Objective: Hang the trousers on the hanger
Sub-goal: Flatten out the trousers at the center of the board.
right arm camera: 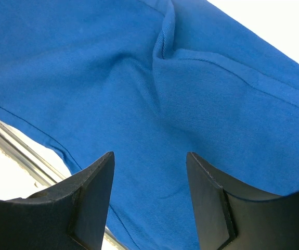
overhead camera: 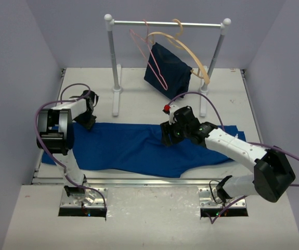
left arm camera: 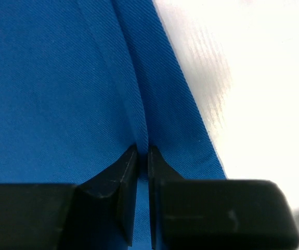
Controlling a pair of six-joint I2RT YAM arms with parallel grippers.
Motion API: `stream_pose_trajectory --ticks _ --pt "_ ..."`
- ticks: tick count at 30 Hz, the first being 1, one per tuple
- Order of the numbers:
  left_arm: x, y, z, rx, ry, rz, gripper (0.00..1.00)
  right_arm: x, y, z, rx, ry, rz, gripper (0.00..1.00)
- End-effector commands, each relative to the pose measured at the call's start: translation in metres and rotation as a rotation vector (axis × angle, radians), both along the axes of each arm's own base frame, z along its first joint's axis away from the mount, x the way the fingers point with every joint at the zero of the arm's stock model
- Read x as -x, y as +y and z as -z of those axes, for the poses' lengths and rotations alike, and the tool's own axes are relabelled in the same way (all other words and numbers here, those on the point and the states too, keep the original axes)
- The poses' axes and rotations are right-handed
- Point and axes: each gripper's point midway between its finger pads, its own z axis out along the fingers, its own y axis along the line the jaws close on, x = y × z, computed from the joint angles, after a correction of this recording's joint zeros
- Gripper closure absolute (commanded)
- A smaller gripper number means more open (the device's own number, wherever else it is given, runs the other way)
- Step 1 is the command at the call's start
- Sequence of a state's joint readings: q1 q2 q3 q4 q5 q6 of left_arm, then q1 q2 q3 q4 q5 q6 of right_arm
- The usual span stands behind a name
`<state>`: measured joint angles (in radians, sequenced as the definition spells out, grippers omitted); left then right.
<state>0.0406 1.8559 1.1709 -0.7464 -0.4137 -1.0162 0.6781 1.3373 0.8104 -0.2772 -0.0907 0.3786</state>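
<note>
The royal-blue trousers [overhead camera: 139, 148] lie flat across the table, left to right. My left gripper [overhead camera: 86, 121] is at their back edge, toward the left, and is shut on a pinched fold of the cloth [left arm camera: 141, 130]. My right gripper [overhead camera: 169, 136] is open just above the middle of the trousers [right arm camera: 154, 104], nothing between its fingers [right arm camera: 94, 182]. The pink-red wire hanger [overhead camera: 148, 54] hangs on the rail at the back, empty, apart from both grippers.
A white clothes rail [overhead camera: 167, 23] on two posts stands at the back. A pale wooden hanger [overhead camera: 183, 44] on it carries a dark navy garment [overhead camera: 166, 70]. Purple walls close in the left, right and back. The metal front edge of the table [overhead camera: 139, 180] runs below the trousers.
</note>
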Motion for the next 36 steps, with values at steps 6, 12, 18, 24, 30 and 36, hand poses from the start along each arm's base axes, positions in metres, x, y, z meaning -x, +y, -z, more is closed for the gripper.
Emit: stream_pose_trajectory --ticks 6,12,18,24,30,36 --pt "-0.008 0.024 -0.055 -0.134 -0.076 -0.011 0.96 -0.003 0.006 -0.002 -0.02 -0.004 -0.003 0.41" --pt "-0.025 0.033 -0.086 -0.19 -0.132 0.009 0.96 -0.004 0.007 -0.001 -0.022 0.001 -0.003 0.41" --pt "-0.037 0.041 -0.08 -0.232 -0.054 0.07 0.96 -0.003 0.008 0.003 -0.018 0.014 -0.009 0.41" --pt "-0.033 0.042 -0.06 -0.238 -0.006 0.087 0.47 -0.003 0.01 0.005 -0.019 0.023 -0.012 0.41" --pt "-0.028 0.048 -0.068 -0.275 0.005 0.035 0.0 0.001 0.009 0.015 0.019 0.08 -0.017 0.39" --pt "-0.002 0.058 -0.126 -0.342 -0.006 -0.128 0.0 0.022 -0.027 0.083 0.24 0.339 0.216 0.28"
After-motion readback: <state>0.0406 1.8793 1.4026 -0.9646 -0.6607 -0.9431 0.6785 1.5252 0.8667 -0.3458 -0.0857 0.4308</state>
